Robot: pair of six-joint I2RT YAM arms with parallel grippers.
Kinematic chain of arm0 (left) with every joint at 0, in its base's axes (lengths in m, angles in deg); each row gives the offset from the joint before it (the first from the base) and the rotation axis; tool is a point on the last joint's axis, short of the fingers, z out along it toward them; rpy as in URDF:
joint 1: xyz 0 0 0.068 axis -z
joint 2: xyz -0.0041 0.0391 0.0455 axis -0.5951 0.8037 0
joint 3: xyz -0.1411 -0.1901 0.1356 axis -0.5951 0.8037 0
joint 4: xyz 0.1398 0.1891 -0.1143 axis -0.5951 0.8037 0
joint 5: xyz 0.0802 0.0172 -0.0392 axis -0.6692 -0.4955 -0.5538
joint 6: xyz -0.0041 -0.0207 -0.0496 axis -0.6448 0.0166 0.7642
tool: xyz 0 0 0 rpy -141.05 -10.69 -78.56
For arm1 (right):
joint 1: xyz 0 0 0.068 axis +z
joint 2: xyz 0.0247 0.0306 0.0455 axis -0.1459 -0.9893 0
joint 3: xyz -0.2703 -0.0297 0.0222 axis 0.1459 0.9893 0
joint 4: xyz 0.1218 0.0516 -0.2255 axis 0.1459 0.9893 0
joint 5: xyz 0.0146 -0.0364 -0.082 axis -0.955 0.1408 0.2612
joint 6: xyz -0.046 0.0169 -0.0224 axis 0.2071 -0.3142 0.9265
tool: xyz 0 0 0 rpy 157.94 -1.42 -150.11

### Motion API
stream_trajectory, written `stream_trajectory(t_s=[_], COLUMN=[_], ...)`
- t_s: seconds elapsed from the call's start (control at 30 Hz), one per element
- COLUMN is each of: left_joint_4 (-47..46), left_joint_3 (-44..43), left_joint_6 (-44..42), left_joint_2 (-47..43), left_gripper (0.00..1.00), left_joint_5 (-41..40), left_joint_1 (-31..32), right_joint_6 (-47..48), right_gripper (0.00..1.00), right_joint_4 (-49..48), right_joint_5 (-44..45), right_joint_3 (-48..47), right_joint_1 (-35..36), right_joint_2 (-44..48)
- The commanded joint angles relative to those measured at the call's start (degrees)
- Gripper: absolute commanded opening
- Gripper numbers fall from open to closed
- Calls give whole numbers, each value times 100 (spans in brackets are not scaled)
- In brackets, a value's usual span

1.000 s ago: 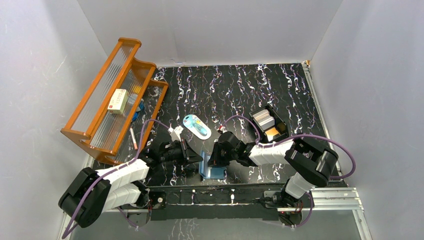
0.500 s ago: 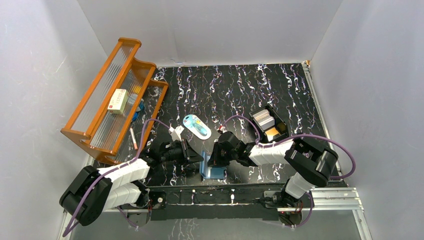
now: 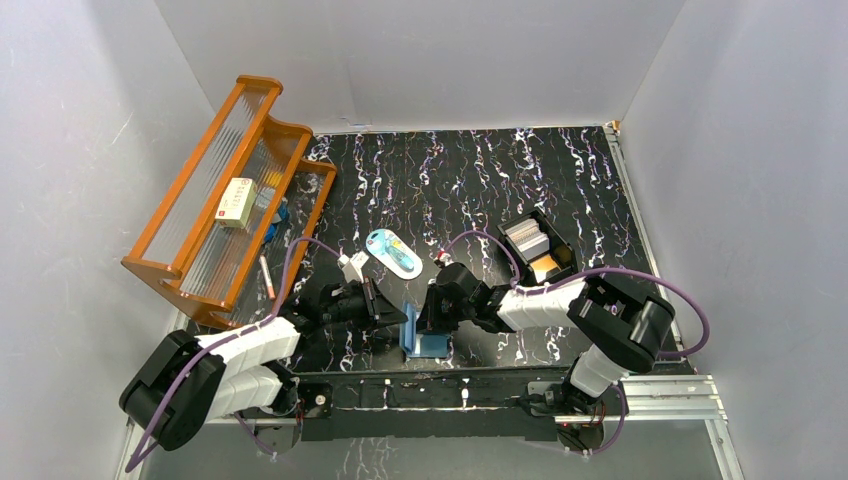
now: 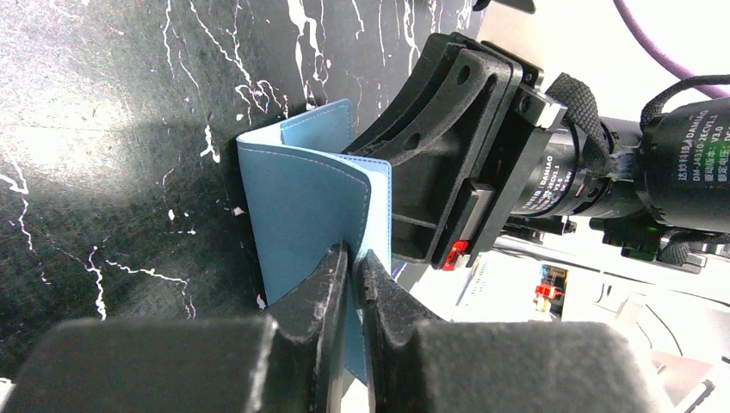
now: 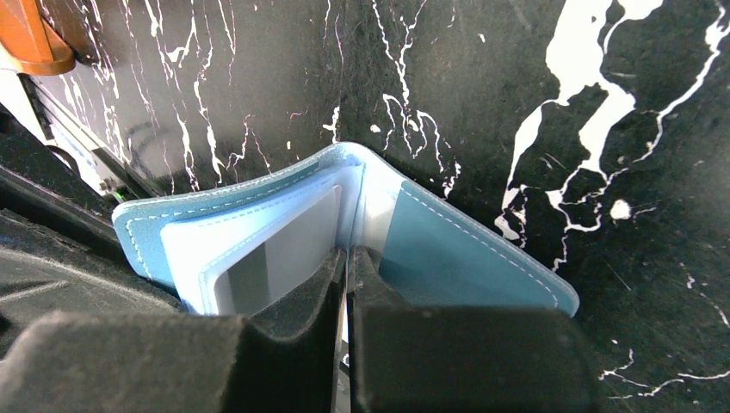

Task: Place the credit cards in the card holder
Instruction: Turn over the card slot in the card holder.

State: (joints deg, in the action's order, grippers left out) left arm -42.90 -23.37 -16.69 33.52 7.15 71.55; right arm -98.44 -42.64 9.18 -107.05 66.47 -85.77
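The blue card holder (image 3: 428,343) lies half open near the front edge between both grippers. My left gripper (image 4: 353,258) is shut on its raised left cover (image 4: 301,202), which stands upright. My right gripper (image 5: 347,256) is shut on a thin pale credit card seen edge-on, its far end down in the holder's fold (image 5: 361,185). A grey card (image 5: 284,249) sits in a clear pocket left of my fingers. The right cover (image 5: 473,258) lies flat on the table. More credit cards, pale and orange-tan, stand in the black box (image 3: 540,250).
A light-blue oval item (image 3: 392,252) lies just behind the holder. An orange rack (image 3: 215,205) at the left holds a cream box (image 3: 237,201). A pen (image 3: 267,274) lies by the rack's foot. The table's front rail (image 3: 450,385) is close in front of the grippers.
The holder's left cover stands a little more upright and both grippers have stayed in place. Both grips are unchanged.
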Motion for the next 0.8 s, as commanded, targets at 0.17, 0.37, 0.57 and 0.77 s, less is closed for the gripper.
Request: stream_trajectory(t_s=[0.17,0.37,0.57,0.77], left_joint_4=[1547,3068,3482,3888], left_joint_3=[-597,-1265,-1521,-1862], left_joint_6=[-604,-1043,-1084,-1135], left_joint_2=[-273,-659,-393,-198], left_gripper=[0,0,0,0], left_joint_5=[-300,-803,-813,-986], left_joint_1=[57,69,75,106], right_joint_6=[149,336,520,461], right_gripper=[20,34,41,50], right_joint_4=[196,897,1549,1267], right_joint_5=[87,417,817,748], right_joint_3=[-77,-264,-547,-477], right_joint_1=[-12,-33,-78,-78], right_joint_2=[63,757,1353,1565])
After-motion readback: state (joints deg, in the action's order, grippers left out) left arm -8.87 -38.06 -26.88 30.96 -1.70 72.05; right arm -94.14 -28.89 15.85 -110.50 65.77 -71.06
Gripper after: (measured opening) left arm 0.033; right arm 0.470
